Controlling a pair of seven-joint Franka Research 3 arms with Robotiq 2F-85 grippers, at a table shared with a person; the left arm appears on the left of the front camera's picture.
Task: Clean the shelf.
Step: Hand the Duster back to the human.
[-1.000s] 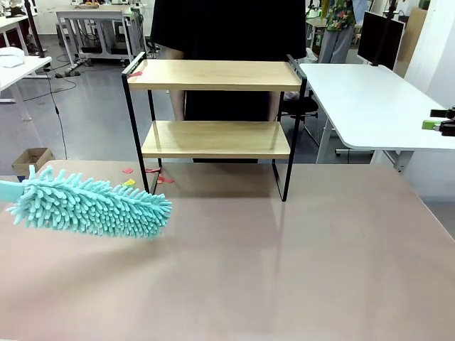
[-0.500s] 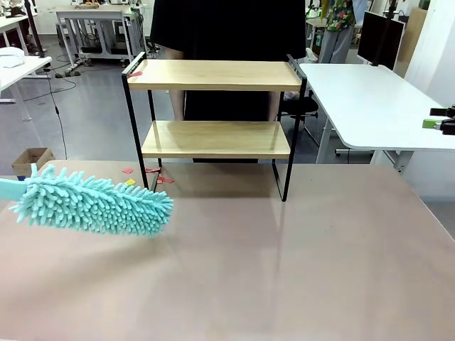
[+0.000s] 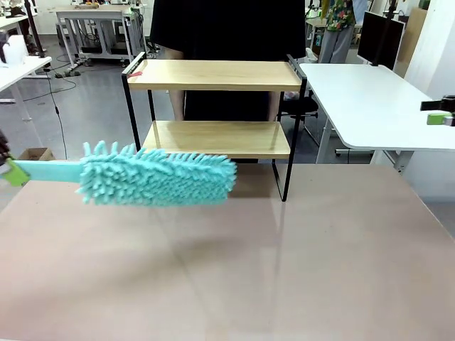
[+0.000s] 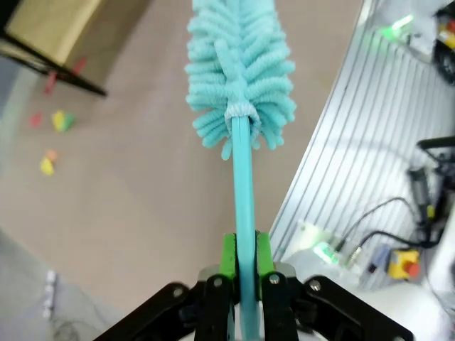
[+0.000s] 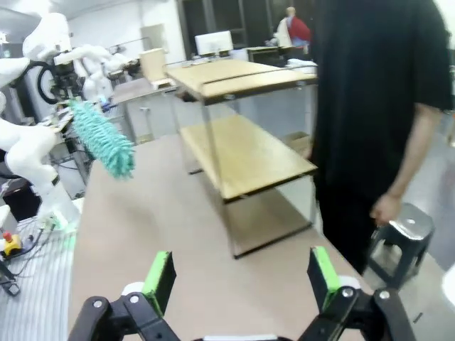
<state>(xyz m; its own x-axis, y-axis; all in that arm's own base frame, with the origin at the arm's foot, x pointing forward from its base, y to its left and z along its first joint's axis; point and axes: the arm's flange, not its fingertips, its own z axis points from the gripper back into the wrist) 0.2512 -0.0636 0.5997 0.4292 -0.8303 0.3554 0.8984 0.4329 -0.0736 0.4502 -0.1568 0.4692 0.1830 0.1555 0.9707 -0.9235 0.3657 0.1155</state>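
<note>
Left end effector [image 4: 242, 266] clenched on teal duster [image 3: 158, 177] handle; duster has swung right and up, now level before shelf [image 3: 215, 106] lower board. Right end effector [image 5: 240, 273] spread wide, empty. Shelf at worktop [image 3: 284, 270] far edge.

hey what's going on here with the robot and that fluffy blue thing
The left gripper is clamped on the handle of a teal duster, holding it level above the beige table, in front of the shelf's lower board. Whether it touches the board yet is hard to tell. The right gripper is open and holds nothing, off to the side. A person in black stands behind the shelf.
</note>
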